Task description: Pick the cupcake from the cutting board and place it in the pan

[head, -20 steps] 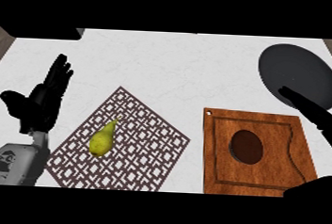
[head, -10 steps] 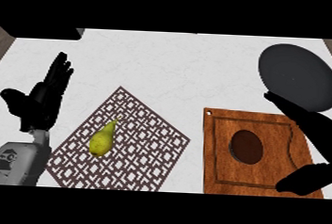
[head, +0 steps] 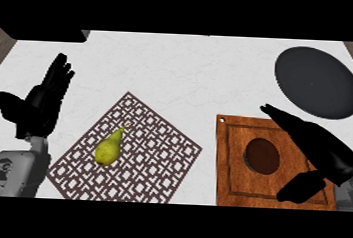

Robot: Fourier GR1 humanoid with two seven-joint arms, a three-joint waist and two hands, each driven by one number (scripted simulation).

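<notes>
A dark brown cupcake (head: 262, 155), seen from above, sits in the middle of the wooden cutting board (head: 237, 187) at the lower right. My right hand (head: 320, 152) lies open over the board's right side, just right of the cupcake, fingers stretched toward the upper left and thumb low near the board's front edge. It does not hold the cupcake. The dark grey pan (head: 317, 82) rests at the upper right, beyond the board. My left hand (head: 40, 105) rests open at the left edge, fingers up.
A brown lattice mat (head: 145, 139) lies left of the board with a yellow-green pear (head: 109, 148) on it. A dark object (head: 43, 33) sits at the upper left corner. The counter top is white.
My right hand has come down and leftward from beside the pan to over the board's right side, closer to the cupcake. The left hand has stayed still.
</notes>
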